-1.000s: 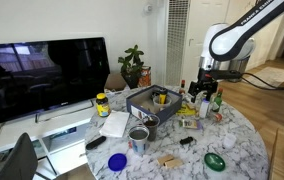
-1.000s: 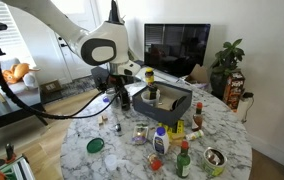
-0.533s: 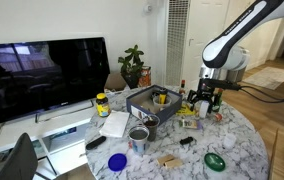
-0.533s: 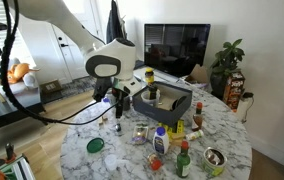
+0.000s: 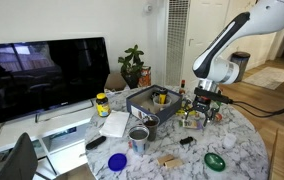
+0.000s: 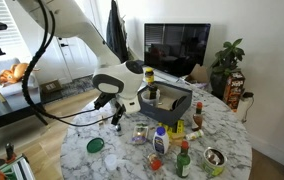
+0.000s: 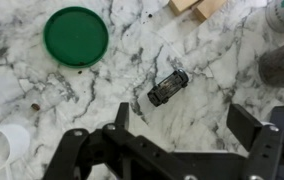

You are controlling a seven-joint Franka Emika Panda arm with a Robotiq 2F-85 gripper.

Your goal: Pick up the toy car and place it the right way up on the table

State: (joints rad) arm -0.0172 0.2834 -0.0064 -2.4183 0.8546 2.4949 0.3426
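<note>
The toy car (image 7: 168, 87) is small and dark. It lies on the white marble table (image 7: 212, 70) just ahead of my gripper (image 7: 182, 125), apart from it. I cannot tell which side of the car faces up. The gripper is open and empty, with its two fingers (image 7: 122, 115) spread wide above the tabletop. In an exterior view the car (image 5: 187, 141) lies on the table (image 5: 242, 140) in front of the gripper (image 5: 203, 108). In an exterior view the gripper (image 6: 115, 118) hangs low over the table (image 6: 82, 160).
A green lid (image 7: 76, 35) lies near the car, also seen in both exterior views (image 5: 215, 161) (image 6: 95, 146). Wooden blocks (image 7: 197, 6) and a white cup (image 7: 0, 150) are close. A grey bin (image 5: 147, 100), bottles (image 6: 184, 158) and a metal can (image 5: 138, 135) crowd the table.
The arm has bent down and the gripper has dropped from well above the table to just over it, near the car. The gripper stays open.
</note>
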